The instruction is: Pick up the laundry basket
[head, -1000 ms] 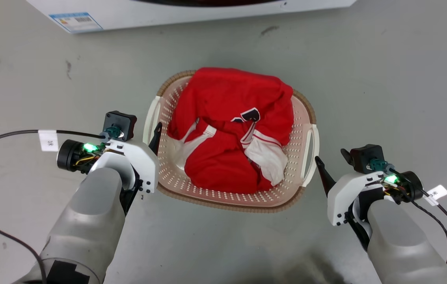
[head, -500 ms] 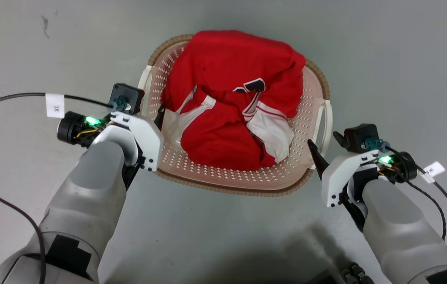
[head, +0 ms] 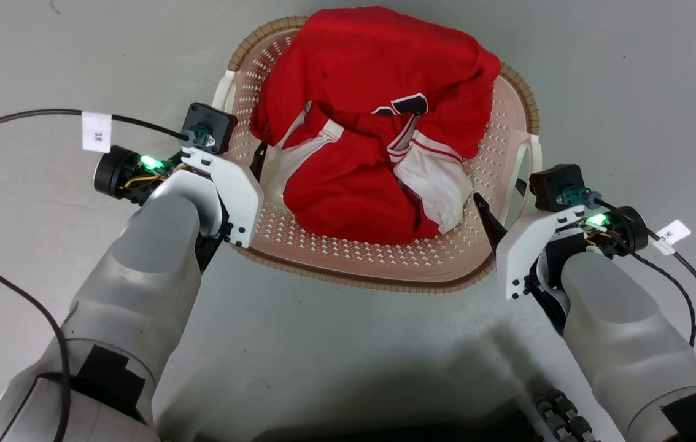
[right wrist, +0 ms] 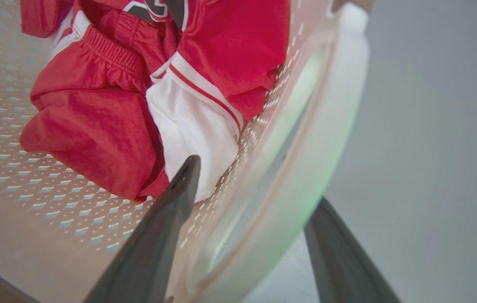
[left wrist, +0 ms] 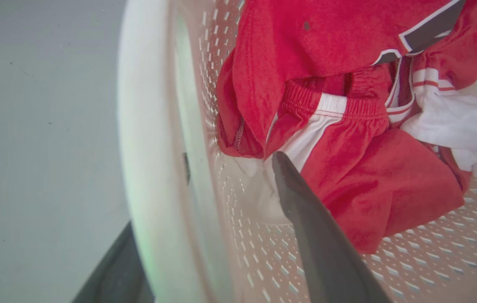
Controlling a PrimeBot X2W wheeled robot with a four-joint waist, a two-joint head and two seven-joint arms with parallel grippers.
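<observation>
Approach is looking complete: the left gripper (left wrist: 202, 191) is gaping astride one white handle (left wrist: 146, 126), the right gripper (right wrist: 259, 181) likewise astride the opposite handle (right wrist: 331, 126) (one finger inside the wall, one outside, nothing clamped). Clamping and lifting are remaining. The laundry basket (head: 385, 270) is sitting between them on grey floor (head: 336, 350).

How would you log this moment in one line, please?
left gripper: open, astride left handle | right gripper: open, astride right handle | laundry basket: on floor, red clothes inside | lift: not started
</observation>
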